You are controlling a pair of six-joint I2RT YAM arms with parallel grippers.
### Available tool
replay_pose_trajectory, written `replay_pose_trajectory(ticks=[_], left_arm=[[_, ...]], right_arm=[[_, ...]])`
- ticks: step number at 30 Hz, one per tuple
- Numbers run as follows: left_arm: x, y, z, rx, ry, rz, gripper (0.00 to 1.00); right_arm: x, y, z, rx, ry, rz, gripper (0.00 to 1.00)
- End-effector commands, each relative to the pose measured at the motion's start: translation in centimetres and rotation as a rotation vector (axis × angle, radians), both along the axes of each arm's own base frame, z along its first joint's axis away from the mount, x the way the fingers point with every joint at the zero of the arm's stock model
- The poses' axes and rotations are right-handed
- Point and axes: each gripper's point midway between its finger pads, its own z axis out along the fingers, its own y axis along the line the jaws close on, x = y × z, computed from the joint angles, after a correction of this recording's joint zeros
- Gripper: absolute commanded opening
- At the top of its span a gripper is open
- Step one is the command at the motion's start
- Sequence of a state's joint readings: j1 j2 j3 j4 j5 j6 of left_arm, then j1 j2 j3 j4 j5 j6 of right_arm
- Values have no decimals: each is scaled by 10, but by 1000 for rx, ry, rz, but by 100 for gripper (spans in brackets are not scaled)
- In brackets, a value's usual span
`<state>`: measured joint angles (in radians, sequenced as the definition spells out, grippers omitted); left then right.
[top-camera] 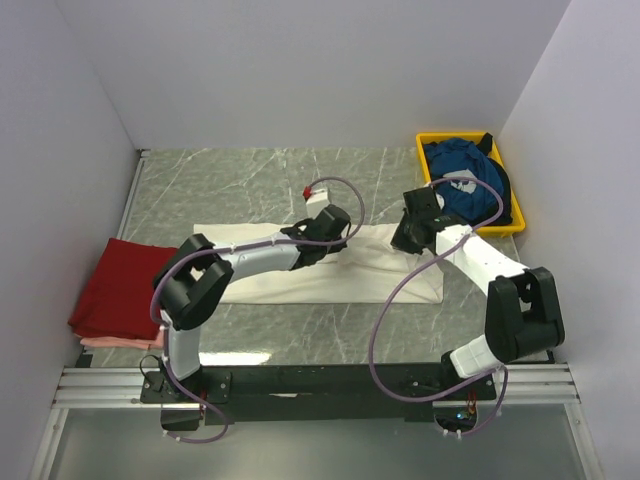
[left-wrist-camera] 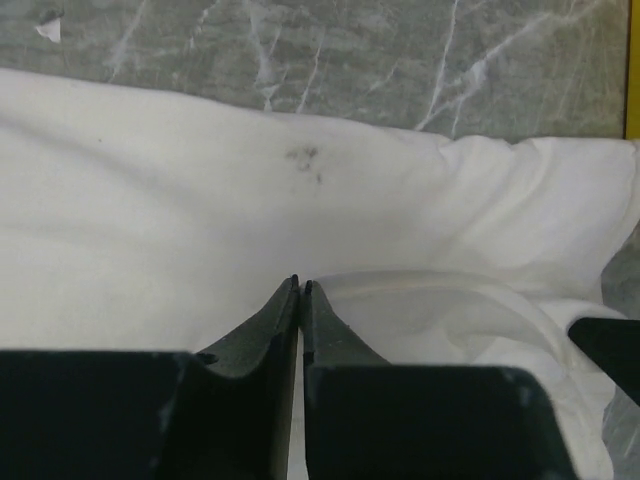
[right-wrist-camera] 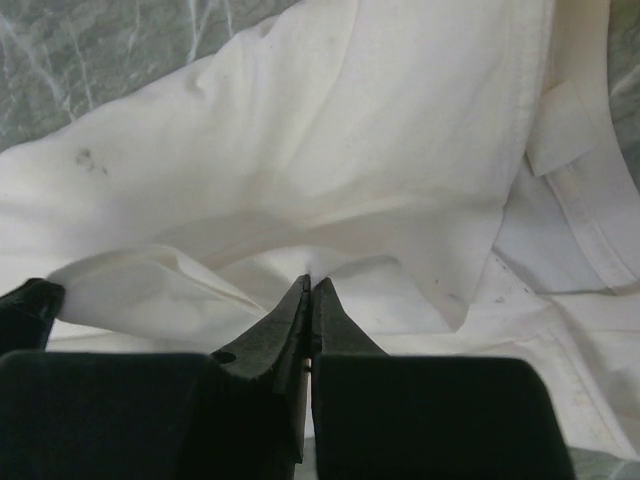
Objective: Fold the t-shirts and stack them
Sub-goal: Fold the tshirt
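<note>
The cream-white t-shirt (top-camera: 260,270) lies folded into a long band across the middle of the table, and both grippers are down on its right half. My left gripper (top-camera: 318,238) (left-wrist-camera: 301,282) has its jaws almost together on the cloth, with a hairline slit between them; whether fabric is nipped there does not show. My right gripper (top-camera: 408,238) (right-wrist-camera: 312,280) is shut on a puckered fold of the white shirt (right-wrist-camera: 400,150), near its collar. The dark red t-shirt (top-camera: 115,285) lies folded at the left edge. The blue t-shirt (top-camera: 462,175) sits crumpled in the tray.
The yellow tray (top-camera: 432,140) stands at the back right corner. A pink layer (top-camera: 110,343) shows under the red shirt. White walls close in the table on the left, back and right. Grey marble (top-camera: 250,180) lies behind the white shirt.
</note>
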<state>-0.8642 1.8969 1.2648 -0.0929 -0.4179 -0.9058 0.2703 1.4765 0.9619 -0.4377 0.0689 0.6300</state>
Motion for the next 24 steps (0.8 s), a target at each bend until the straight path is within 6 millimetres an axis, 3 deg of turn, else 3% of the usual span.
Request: replay_pose_trajectory(ticks=[1,6,10,11,14,19,24], left_arm=[[19,-8,10,-14,-36,8,13],[24,-9,-2,-4,-16,-12,26],[21,-1,-5,11,-10,-6,45],[21,1,-3,9,-15,-1,55],[20,9,12,2,-44,9,60],[15,11,42,-32,-86,-13,54],[13,-12,48,-54,-95,-83,25]], right_arm=[[20,-3,9,-18,-48,-13,0],[32,-13,-1,-13,-29,-38,6],[41,-23,5,-10,-41,-56,34],[42,-24,7,-6,-43,-56,37],[41,-26,19,4,-76,-59,45],[28,-16,37,84,-150,-48,45],[22,-6,27,151,-155,-38,41]])
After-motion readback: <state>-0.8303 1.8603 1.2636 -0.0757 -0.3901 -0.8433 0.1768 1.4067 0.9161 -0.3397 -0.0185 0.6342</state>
